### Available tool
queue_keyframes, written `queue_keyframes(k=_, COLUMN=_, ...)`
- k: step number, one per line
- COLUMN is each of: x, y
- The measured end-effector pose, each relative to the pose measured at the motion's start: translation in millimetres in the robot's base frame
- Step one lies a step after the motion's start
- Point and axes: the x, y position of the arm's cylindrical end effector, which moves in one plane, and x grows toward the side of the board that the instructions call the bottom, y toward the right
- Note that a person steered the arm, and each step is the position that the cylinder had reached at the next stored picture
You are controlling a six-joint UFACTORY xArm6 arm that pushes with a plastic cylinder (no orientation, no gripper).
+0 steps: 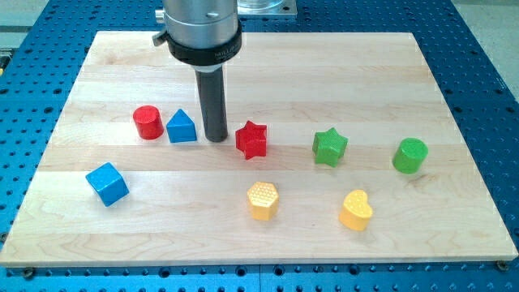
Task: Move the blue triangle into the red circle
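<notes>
Tip: my tip (216, 139) rests just right of the blue triangle (182, 127)
Red circle (147, 122): just left of the blue triangle
Fingers: none, only the rod

We are looking at a robotics lab bench, not a home or a shop. A pale wooden board (268, 235) lies on a blue metal table (16, 162) drilled with a regular grid of mounting holes, the kind of plate used for fixing test rigs, and a grey machined arm (200, 28) ending in a dark rod (214, 101) stands over it. Small bright plastic blocks (330, 147) in simple shapes sit scattered on the board like test pieces.
</notes>
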Motion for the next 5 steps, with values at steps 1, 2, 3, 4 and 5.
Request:
queue_keyframes(k=1, x=7.3, y=-19.4)
queue_keyframes(k=2, x=10.5, y=-21.2)
queue_keyframes(k=3, x=-8.0, y=-62.2)
queue_keyframes(k=4, x=-11.6, y=-72.5)
queue_keyframes(k=5, x=-11.6, y=-65.4)
